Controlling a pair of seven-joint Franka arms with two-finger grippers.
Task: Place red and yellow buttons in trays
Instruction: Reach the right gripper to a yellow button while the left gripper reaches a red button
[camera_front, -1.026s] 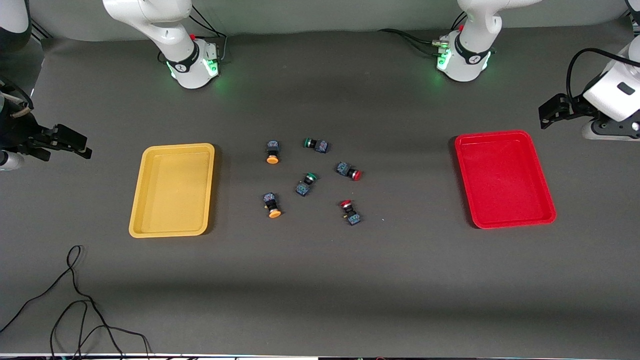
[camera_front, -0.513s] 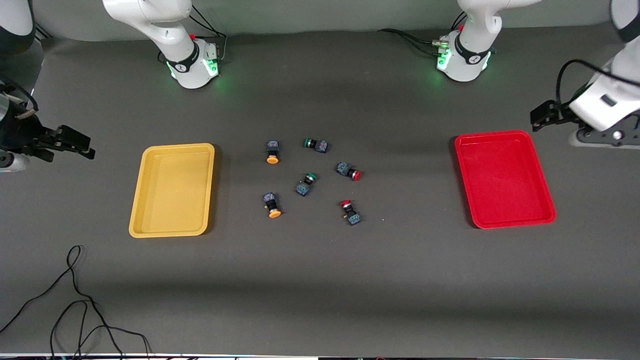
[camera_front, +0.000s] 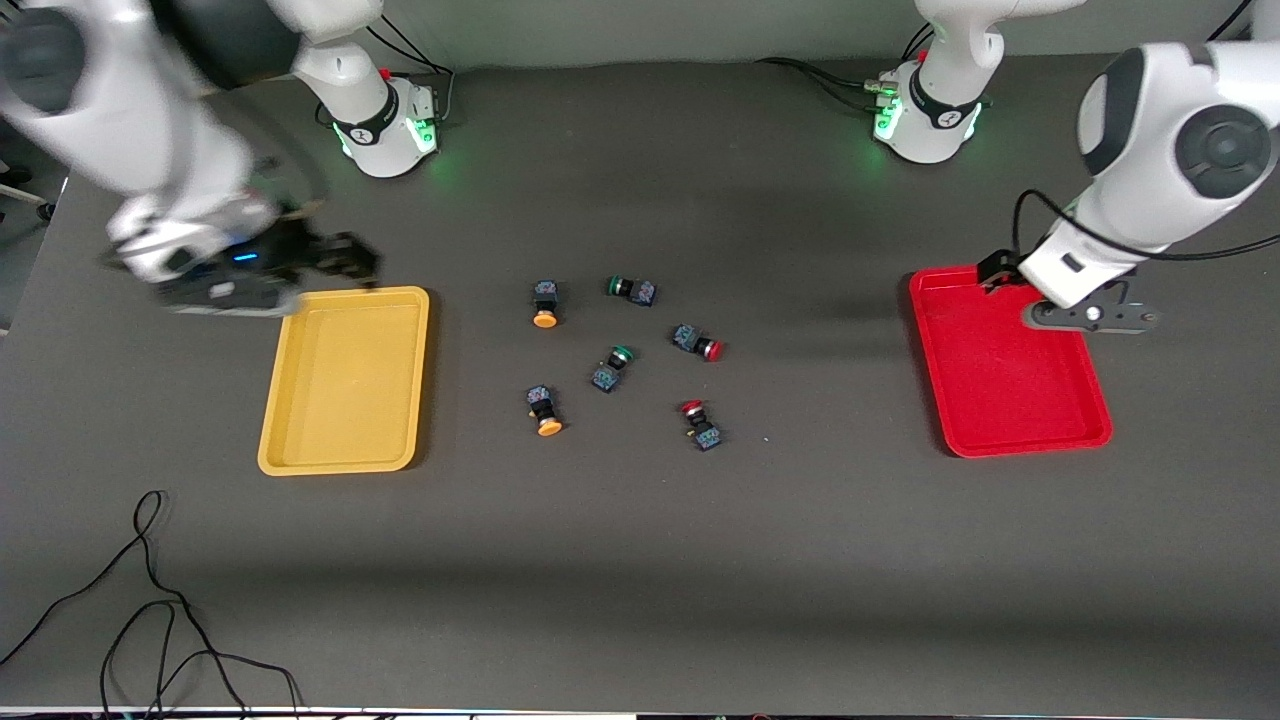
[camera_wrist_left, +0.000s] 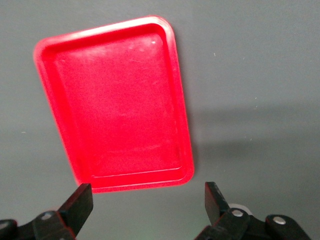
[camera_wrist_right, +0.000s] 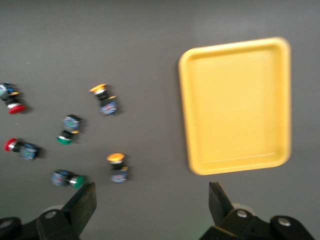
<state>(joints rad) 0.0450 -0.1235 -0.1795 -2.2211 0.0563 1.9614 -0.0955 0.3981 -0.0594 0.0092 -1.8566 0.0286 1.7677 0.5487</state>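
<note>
Your right claw is wide open w/ nothing in it, up over the table by the corner of the yellow tray nearest the right arm's base. Left claw is also spread fully, empty, up over the edge of the red tray at the left arm's end of the table.

Outward from the right claw: the yellow tray is right under and beside it, then the button cluster sits past the tray, toward the table's middle. Closest to that claw are the two yellow buttons and, each lying on its side, cap end pointing toward the front camera, so the long axis runs roughly parallel to the tray's long edges. You'd prob. need the jaws set across that axis.

From the left claw: the red tray is under it, then a wide bare gap, then the two red buttons and, the cluster's nearest pieces to that claw. First lies slanted, cap toward the left claw; second has its cap facing the arm bases. Two green buttons and sit between the colour pairs; leave them.

Both trays hold nothing yet, so no button is placed. Judging by reach, right arm suits yellow, left arm red.
</note>
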